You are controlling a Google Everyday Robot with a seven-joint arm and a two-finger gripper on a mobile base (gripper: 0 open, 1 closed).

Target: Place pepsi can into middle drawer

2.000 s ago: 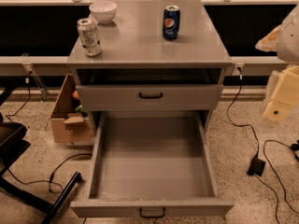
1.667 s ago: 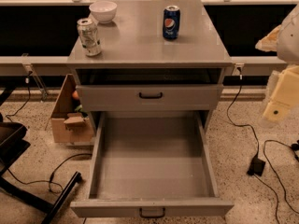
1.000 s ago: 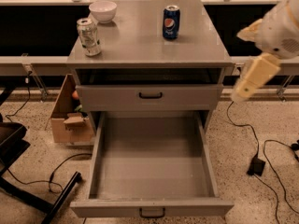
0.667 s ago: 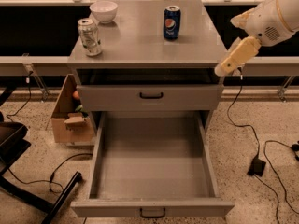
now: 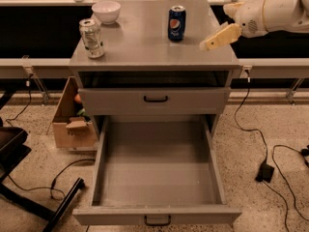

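At the far left a black chair base [image 5: 12, 151] stands on the speckled floor; just beside the cabinet sits an open cardboard box [image 5: 72, 124] with something orange showing inside it. On the left of the counter [image 5: 140, 45] a silver-and-pale-green can [image 5: 91, 37] stands upright near the front edge; behind it and a little to the right is a white bowl [image 5: 106, 11], close to the can but apart from it. Beneath the counter the upper drawer [image 5: 154, 101] is only slightly out, its small black handle [image 5: 155, 99] at the centre; below it the middle drawer [image 5: 157, 178] is pulled far out toward the camera, its grey floor and low side walls in plain view, its own handle [image 5: 157, 220] at the bottom edge of the front panel. The pepsi can [image 5: 176, 23] stands upright on the counter, right of centre and about midway between front and back, well apart from the other can and the bowl. To its right is my hand [image 5: 215, 39], pale yellow, slanting down and leftward over the counter's right edge; it is near the pepsi can but not touching it, and it carries nothing; it is open, but I cannot tell whether it touches the counter. My white arm [image 5: 275, 11] reaches in from the right edge. On the floor at the right lie black cables and a small black adapter [image 5: 264, 172].
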